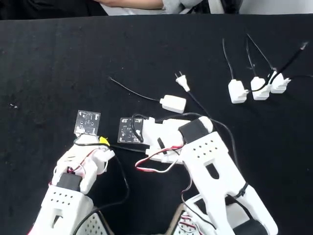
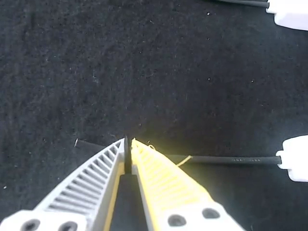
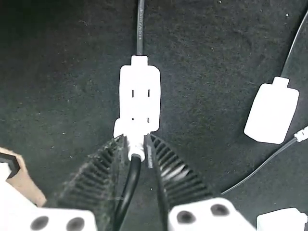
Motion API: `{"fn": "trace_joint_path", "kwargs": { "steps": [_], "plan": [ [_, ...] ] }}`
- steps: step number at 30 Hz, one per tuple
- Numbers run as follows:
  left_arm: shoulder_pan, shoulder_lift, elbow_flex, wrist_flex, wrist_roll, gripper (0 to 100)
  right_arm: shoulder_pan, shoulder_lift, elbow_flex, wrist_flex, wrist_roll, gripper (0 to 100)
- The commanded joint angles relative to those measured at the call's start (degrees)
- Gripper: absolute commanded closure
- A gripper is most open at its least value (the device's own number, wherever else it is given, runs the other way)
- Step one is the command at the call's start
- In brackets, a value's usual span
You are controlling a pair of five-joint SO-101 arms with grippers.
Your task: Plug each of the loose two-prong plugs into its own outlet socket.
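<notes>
Right gripper [image 3: 135, 140] has its dark ribbed fingers drawn narrow on a small white hard-plastic two-prong plug [image 3: 137, 150], whose black cable [image 3: 129, 190] trails back between them. The plug's front touches the near end of a white rectangular plastic outlet block [image 3: 139, 91], about midway along the table and nearer the arms' edge. I cannot tell whether the prongs are in. The plug looks light, rigid and smooth enough to slip, so it is best held by its body sides, not the springy cable. The block looks light enough to slide when pushed. Left gripper [image 2: 129, 144], grey and yellow fingers together, pinches a thin black cord [image 2: 226, 159], seemingly that block's, likely steadying it. Another loose white plug [image 1: 182, 81] and a spare white block lie near the middle, with more blocks toward the far right corner. Matte black cloth covers the table [image 1: 54, 58] and should give some grip; a pale surface [image 1: 279, 6] shows beyond its far edge.
</notes>
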Motion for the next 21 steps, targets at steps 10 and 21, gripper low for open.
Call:
{"fn": "trace_joint_path", "kwargs": {
  "steps": [10, 21],
  "plan": [
    [0.57, -0.88, -3.65, -0.18, -0.26, 97, 6.59, -0.48, -3.74, -3.43, 0.44, 98.8],
    [0.57, -0.88, -3.65, -0.18, -0.35, 97, 4.57, -0.48, -3.91, -0.88, 1.23, 98.8]
  ]
}}
